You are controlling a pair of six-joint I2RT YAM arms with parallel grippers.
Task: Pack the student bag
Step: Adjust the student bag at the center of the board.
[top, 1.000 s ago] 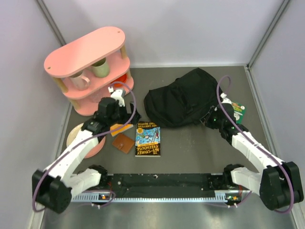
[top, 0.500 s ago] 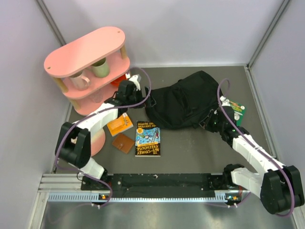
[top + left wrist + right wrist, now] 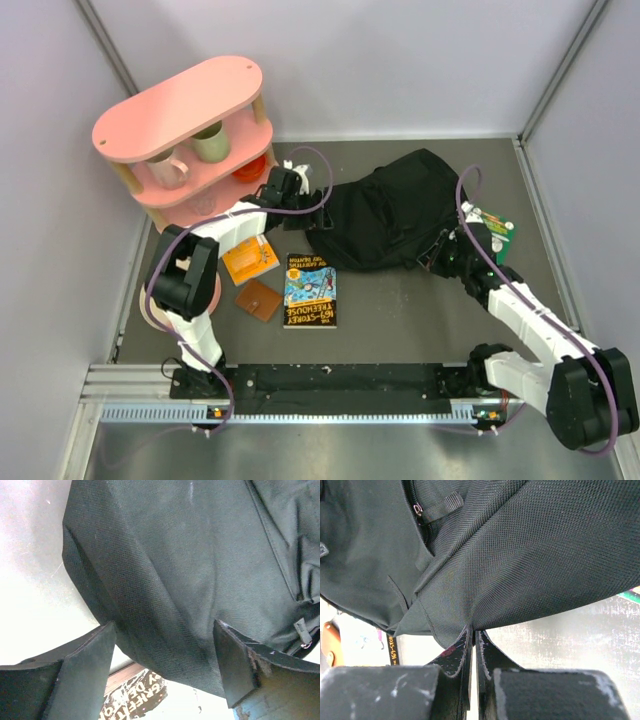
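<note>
Books flank the student bag [image 3: 385, 210] on the bench [image 3: 400, 310]: a picture book [image 3: 311, 291] and an orange booklet [image 3: 251, 259] by the spread left end effector [image 3: 164, 629], with a pink shelf [image 3: 190, 130] behind. The right end effector [image 3: 472, 630] pinches bag fabric.

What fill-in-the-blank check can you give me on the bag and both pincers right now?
The right pincer is ____ on a fold of the student bag.
The left pincer stands ____ astride the bag's other edge.
The green mug stands inside the ____ shelf.
Missing: shut; open; pink.
</note>
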